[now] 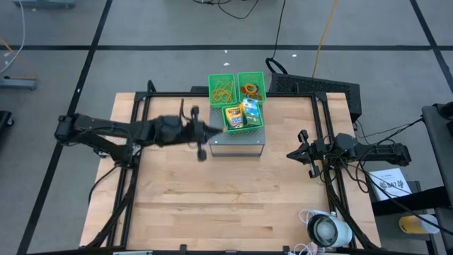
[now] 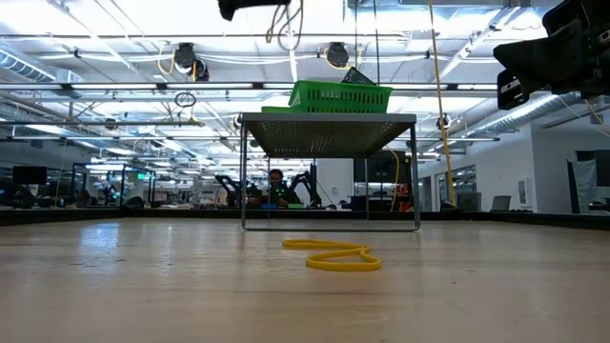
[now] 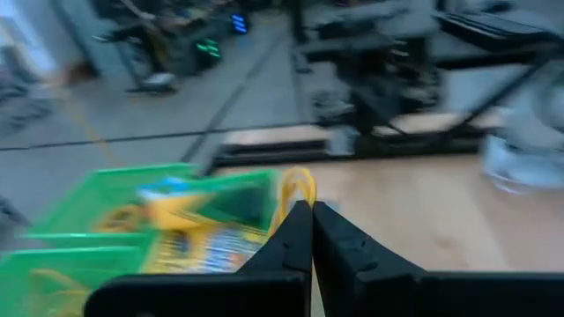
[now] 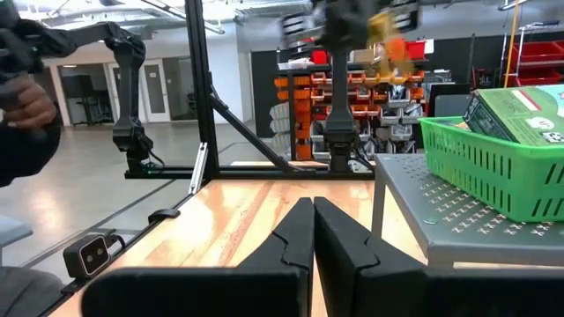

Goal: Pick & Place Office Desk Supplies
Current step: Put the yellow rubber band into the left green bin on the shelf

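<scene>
From above, we see most of the supplies already sorted: the three green bins (image 1: 236, 100) sit on a grey stand (image 1: 238, 142) at the far middle of the surface (image 1: 212, 205). One far bin holds tan rubber bands (image 1: 222, 89), the other coloured rings (image 1: 250, 90); the near bin holds the crayon box (image 1: 233, 117) and the green-white packet (image 1: 251, 112). The left gripper (image 1: 218, 130) reaches to the stand's edge beside the crayon box. The right gripper (image 1: 291, 153) waits near the right side, well apart from the bins, and it carries nothing. A white round device (image 1: 325, 229) sits at the near right corner.

At surface level, we see one yellow band (image 2: 334, 255) lying loose on the wood in front of the stand, so we judge at least that item is left to place. The bins show on top of the stand.

Past the left wrist, the fingers (image 3: 291, 242) are pressed together, and a yellowish loop (image 3: 293, 189) shows right at their tips beside a bin; we cannot tell whether it is pinched or merely behind them. The picture is blurred.

Past the right wrist, the fingers (image 4: 298, 231) are pressed together on nothing, pointing along the surface beside the stand, with the packet's bin just off to one side.
</scene>
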Controlling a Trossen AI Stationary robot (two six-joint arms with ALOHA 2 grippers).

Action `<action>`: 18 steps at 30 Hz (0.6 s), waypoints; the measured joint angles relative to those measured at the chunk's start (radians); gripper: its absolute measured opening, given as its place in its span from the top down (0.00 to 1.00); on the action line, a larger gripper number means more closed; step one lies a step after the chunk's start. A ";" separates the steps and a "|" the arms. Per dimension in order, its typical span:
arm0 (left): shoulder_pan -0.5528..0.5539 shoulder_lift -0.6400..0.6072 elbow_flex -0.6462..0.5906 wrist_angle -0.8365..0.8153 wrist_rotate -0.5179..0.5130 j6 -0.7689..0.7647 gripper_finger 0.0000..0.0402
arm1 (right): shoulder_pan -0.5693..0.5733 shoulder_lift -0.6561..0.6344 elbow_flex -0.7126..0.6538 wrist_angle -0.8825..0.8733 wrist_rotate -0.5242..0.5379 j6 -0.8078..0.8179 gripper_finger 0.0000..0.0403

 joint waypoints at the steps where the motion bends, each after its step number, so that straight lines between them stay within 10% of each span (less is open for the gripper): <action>1: 0.028 -0.001 0.000 0.015 0.003 0.010 0.99 | 0.000 0.000 0.000 0.000 0.000 0.000 1.00; 18: 0.458 0.025 0.000 0.165 0.142 0.011 0.99 | 0.000 0.000 0.000 0.000 0.000 0.000 1.00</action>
